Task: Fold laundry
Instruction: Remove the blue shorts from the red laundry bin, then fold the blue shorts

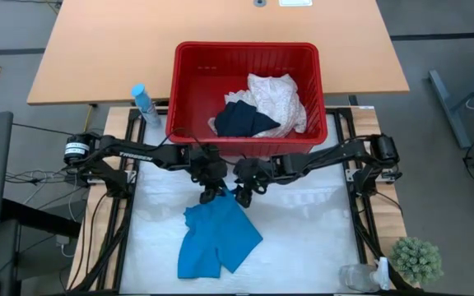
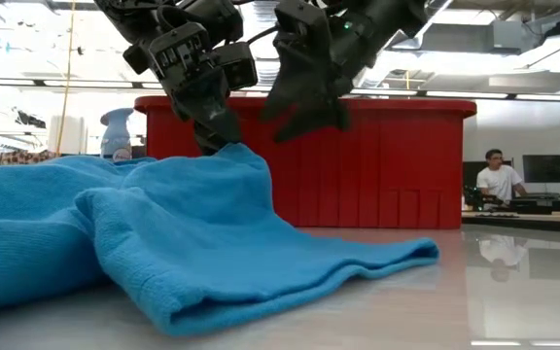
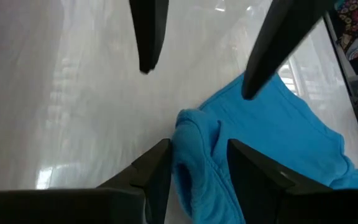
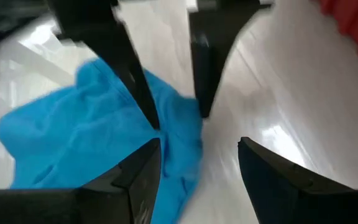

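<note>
The right point(image 4: 197, 163) tool gapes over the turquoise-blue soft garment point(image 1: 216, 238), the left one grips a fold of it; only overhead reveals cream lacy cloth point(image 1: 278, 99) in the red plastic basket point(image 1: 189, 82).

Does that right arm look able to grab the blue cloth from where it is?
Probably yes. The right gripper hangs open just above the basket-side edge of the turquoise garment, with nothing between them; the left gripper is close alongside.

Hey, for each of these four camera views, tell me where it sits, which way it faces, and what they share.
High: above the table, looking straight down; both arms, red basket, blue garment.
Low: table height, looking level toward the basket; both arms enter from above.
Left wrist: on the left arm, past the left hand, which grips a garment fold.
Right wrist: on the right arm, past the open right hand beside the garment's edge.
Shared: every view shows the blue garment.
</note>
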Controlling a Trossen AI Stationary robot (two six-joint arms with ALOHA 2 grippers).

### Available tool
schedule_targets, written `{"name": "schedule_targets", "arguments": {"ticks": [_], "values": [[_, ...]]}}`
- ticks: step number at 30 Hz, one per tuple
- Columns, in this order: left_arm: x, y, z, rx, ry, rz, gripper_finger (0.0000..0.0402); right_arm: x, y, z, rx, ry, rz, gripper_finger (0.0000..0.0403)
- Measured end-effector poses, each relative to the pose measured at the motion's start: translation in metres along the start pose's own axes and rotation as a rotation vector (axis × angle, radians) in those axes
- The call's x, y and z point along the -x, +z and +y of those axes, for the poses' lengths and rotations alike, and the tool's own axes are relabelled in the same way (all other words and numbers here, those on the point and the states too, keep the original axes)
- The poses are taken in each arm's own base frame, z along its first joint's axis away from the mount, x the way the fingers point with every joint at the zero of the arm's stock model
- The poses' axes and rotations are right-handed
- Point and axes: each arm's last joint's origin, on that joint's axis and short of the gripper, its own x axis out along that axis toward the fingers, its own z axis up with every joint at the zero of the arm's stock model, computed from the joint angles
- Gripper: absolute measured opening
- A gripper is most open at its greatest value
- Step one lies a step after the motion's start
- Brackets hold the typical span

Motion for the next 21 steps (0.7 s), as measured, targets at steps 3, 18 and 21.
{"name": "schedule_targets", "arguments": {"ticks": [3, 18, 21], "values": [[0.000, 0.000, 0.000, 0.000, 0.000, -0.001, 0.0144, -0.002, 0.000, -0.002, 0.030, 0.030, -0.029, 0.0238], [0.000, 0.000, 0.001, 0.006, 0.022, 0.001, 0.0144, -0.040, -0.016, -0.009, 0.044, 0.053, 0.028, 0.0237], [0.000, 0.000, 0.001, 0.015, 0.025, 0.000, 0.0144, -0.039, -0.014, -0.010, 0.045, 0.051, 0.025, 0.0224]]}}
